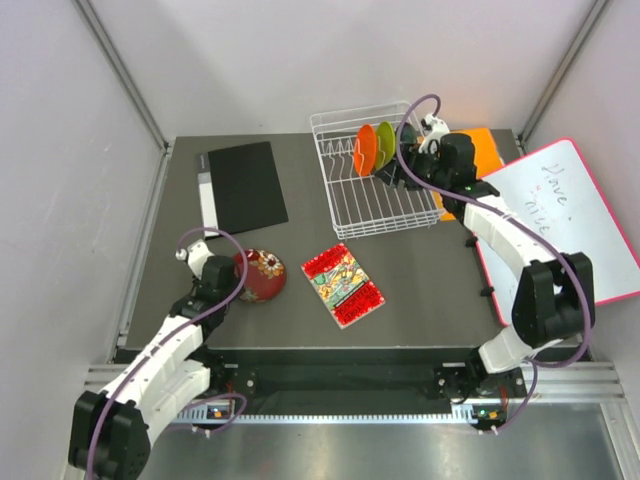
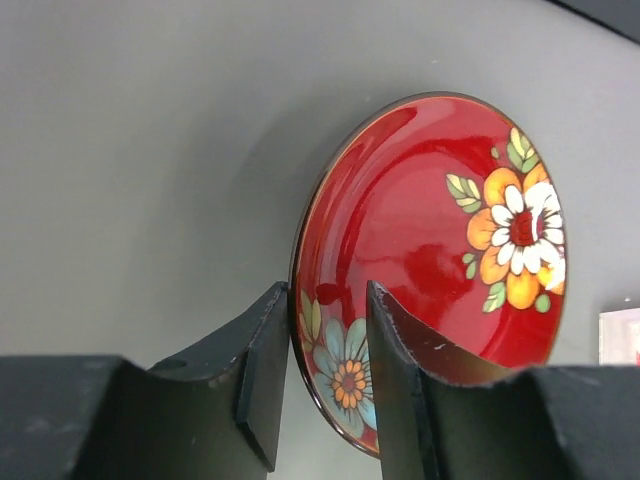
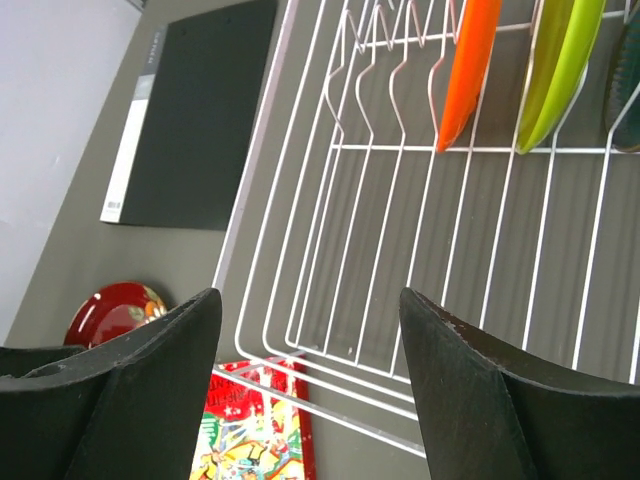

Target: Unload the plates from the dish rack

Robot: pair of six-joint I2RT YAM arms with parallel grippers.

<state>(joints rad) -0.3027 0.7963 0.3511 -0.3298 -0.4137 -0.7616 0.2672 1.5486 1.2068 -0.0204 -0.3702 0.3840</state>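
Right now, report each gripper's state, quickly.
Left gripper: opening around the rim of the dark red plate.
Right gripper: open, holding nothing, above the dish rack.

White wire dish rack at the far edge of the bench, with rows of upright tines inside. Three small round plates stand on edge side by side at its far end: the orange plate, the lime green plate, then the dark teal plate, seen only partly. The dark red plate, glossy with painted flowers, lies face up at the near left of the bench, well apart from the rack.
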